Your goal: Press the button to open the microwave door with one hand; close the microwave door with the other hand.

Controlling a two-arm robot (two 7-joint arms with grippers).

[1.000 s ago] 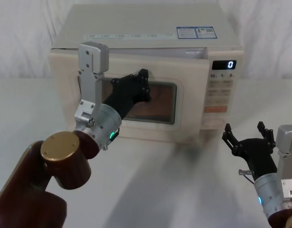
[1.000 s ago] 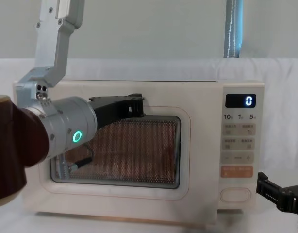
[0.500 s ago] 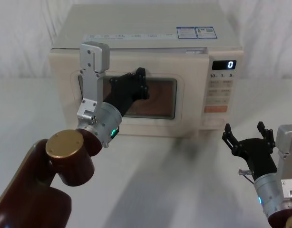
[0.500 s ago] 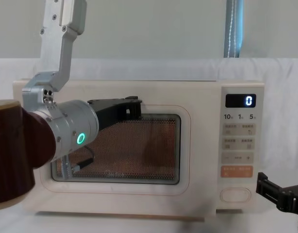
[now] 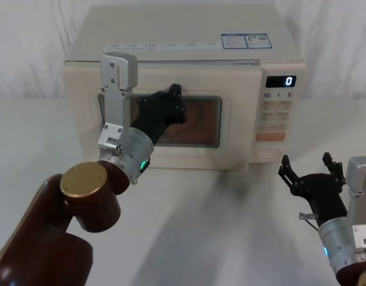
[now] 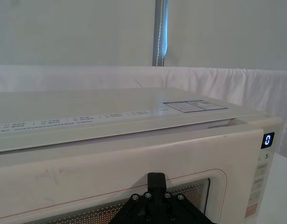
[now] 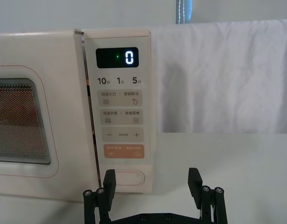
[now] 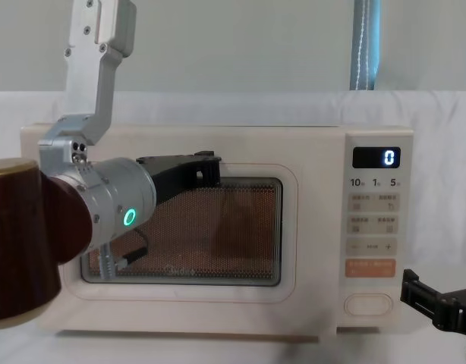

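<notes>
Cream door slightly ajar, black claw at its window

Cream microwave door [image 5: 165, 119], with its raised rounded frame and dark mesh glass, sits slightly ajar from the oven's front. Against the upper part of the glass rests the left black claw gripper [image 5: 174, 102], its fingers drawn together. Right of the door, low on the control panel, is the wide cream pill-shaped button [image 7: 126, 178]. Just in front of it the right black claw gripper [image 7: 153, 183] hovers, fingers spread apart, holding nothing.
</notes>
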